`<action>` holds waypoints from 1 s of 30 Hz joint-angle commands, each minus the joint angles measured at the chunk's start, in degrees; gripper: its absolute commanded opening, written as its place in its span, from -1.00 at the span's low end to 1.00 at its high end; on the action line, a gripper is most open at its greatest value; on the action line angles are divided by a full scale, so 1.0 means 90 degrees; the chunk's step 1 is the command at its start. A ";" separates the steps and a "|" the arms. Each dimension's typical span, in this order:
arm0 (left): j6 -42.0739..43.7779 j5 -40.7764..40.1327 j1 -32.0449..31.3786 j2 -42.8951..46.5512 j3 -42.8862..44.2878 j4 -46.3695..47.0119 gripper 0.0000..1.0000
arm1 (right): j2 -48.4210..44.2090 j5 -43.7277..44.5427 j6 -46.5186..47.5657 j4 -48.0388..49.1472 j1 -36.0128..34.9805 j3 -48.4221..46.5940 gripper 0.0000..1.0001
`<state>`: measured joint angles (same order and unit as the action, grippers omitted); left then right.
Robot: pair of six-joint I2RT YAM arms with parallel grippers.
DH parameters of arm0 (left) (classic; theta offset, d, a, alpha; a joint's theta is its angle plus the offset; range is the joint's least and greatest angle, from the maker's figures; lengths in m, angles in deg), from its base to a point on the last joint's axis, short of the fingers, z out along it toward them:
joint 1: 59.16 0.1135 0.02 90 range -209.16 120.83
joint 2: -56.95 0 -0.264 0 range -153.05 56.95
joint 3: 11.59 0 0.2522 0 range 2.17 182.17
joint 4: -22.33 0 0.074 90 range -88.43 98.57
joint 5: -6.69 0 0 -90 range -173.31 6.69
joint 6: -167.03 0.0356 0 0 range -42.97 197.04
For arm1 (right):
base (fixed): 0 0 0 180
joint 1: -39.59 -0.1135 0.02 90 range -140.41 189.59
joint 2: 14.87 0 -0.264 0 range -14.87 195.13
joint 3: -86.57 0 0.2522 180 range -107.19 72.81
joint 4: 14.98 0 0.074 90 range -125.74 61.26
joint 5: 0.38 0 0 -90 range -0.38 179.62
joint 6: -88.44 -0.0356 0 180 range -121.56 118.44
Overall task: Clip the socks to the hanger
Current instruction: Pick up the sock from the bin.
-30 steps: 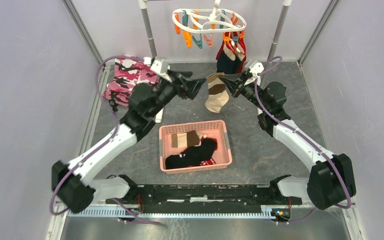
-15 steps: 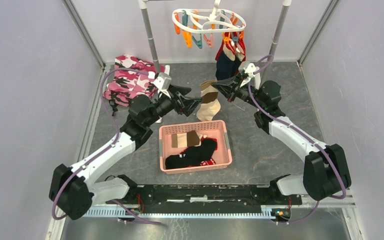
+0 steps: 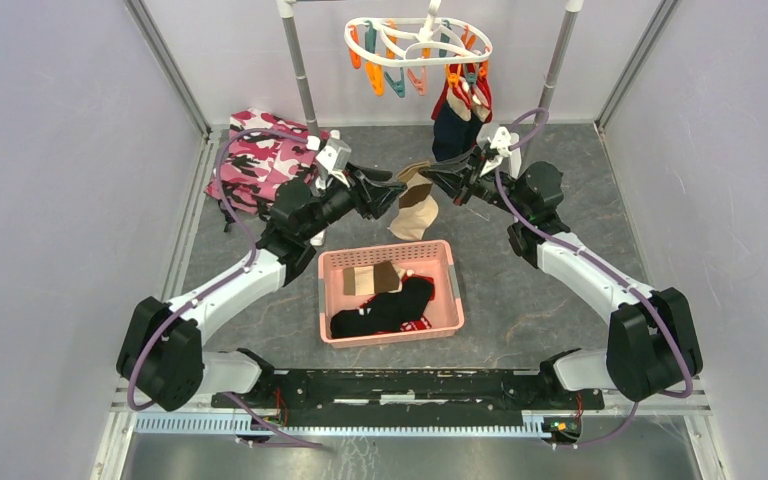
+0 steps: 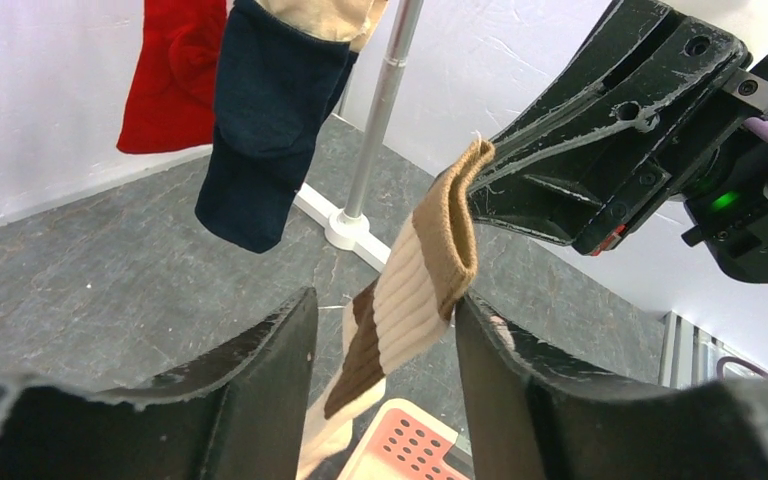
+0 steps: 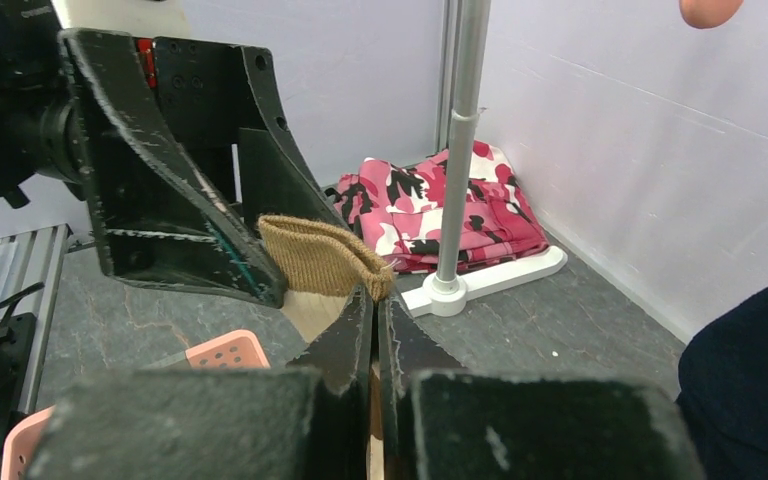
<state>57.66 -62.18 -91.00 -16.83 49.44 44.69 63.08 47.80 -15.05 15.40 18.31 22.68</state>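
Note:
A beige sock with tan cuff and brown band (image 3: 415, 208) hangs in the air above the basket. My right gripper (image 3: 430, 179) is shut on its cuff (image 5: 320, 255), with the jaws pressed together (image 5: 375, 297). My left gripper (image 3: 392, 195) is open, one finger on each side of the sock (image 4: 425, 280), just below the cuff (image 4: 385, 300). The white hanger (image 3: 418, 45) with orange and teal clips hangs at the back. A red sock (image 4: 175, 70) and a navy sock (image 4: 270, 110) hang from it (image 3: 460, 112). More socks, black and beige, lie in the basket.
A pink perforated basket (image 3: 325, 300) sits mid-table below the grippers. A pink camouflage cloth (image 3: 260, 165) lies at the back left. Grey rack poles (image 3: 300, 60) (image 3: 557, 55) stand at the back, with a white foot (image 5: 490, 275) on the floor.
The right gripper has carried the sock a little left and lower. The left arm has come down, and its open jaws now straddle the sock.

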 commanded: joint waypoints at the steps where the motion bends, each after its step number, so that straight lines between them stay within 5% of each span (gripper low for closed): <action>1: 0.0209 0.0505 0.0103 -0.0118 0.0228 0.0819 0.14 | -0.0065 -0.0194 -0.0087 0.0400 -0.0041 -0.0260 -1.00; 4: 0.0244 0.0565 0.0183 -0.0124 0.0199 0.0965 0.01 | -0.0054 -0.0271 -0.0044 0.0390 -0.0048 -0.0254 -1.00; 11: 0.0630 0.1467 0.0529 -0.0030 0.0100 0.1140 -0.84 | -0.0065 -0.0525 0.0074 0.0350 -0.0053 -0.0211 -1.00; 18: 0.0916 0.3713 0.1091 -0.0389 0.0451 0.1096 -0.95 | -0.0034 -0.1674 0.0903 -0.0059 -0.0476 -0.0353 -0.89; 21: 0.0647 0.4580 0.1179 -0.0771 0.0792 0.1143 -0.96 | -0.0113 -0.1664 0.1841 -0.0969 -0.0700 -0.0491 -0.65; 25: 0.0316 0.4942 0.1227 -0.0960 0.0921 0.1365 -0.96 | -0.0171 -0.1489 0.2060 -0.1198 -0.0750 -0.0480 -0.45; 30: 0.0312 0.5051 0.1321 -0.0953 0.0927 0.1402 -0.96 | -0.0209 -0.1227 0.2153 -0.1336 -0.0751 -0.0465 -0.48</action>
<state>62.29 -21.13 -79.94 -25.81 55.49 53.78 62.95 35.40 1.41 4.85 11.51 20.56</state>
